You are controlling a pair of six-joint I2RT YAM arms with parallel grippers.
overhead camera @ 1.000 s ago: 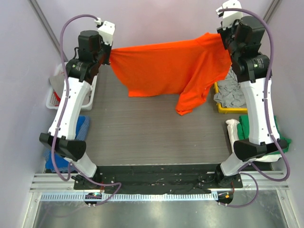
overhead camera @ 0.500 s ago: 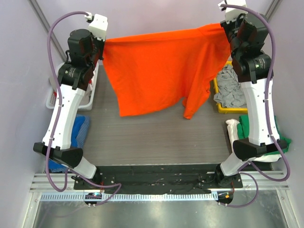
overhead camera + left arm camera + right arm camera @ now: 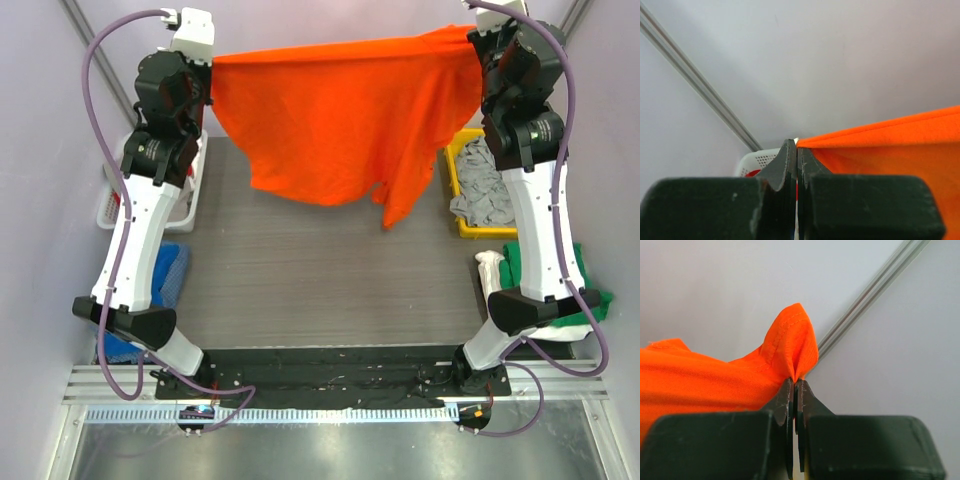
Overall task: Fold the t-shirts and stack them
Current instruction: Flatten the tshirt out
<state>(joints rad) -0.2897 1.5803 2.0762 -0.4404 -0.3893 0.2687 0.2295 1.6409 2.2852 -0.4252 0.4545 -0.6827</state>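
The bright orange t-shirt (image 3: 330, 110) hangs stretched in the air between my two raised arms, above the far part of the table. My left gripper (image 3: 208, 62) is shut on its left corner; the left wrist view shows the jaws (image 3: 796, 150) closed on the orange hem (image 3: 880, 135). My right gripper (image 3: 478, 45) is shut on its right corner; the right wrist view shows the jaws (image 3: 795, 387) pinching a fold of the orange cloth (image 3: 790, 340). The shirt's lower edge hangs free, lowest at the right.
A yellow bin (image 3: 470, 228) with a light grey shirt (image 3: 482, 185) stands at the right. A green shirt (image 3: 520, 270) and a white one (image 3: 490, 270) lie by the right arm's base. A white basket (image 3: 112, 205) and blue cloth (image 3: 172, 270) are at the left.
Both arms have risen and moved toward the far wall with the orange shirt. The shirt has spread wider and hangs higher above the table.
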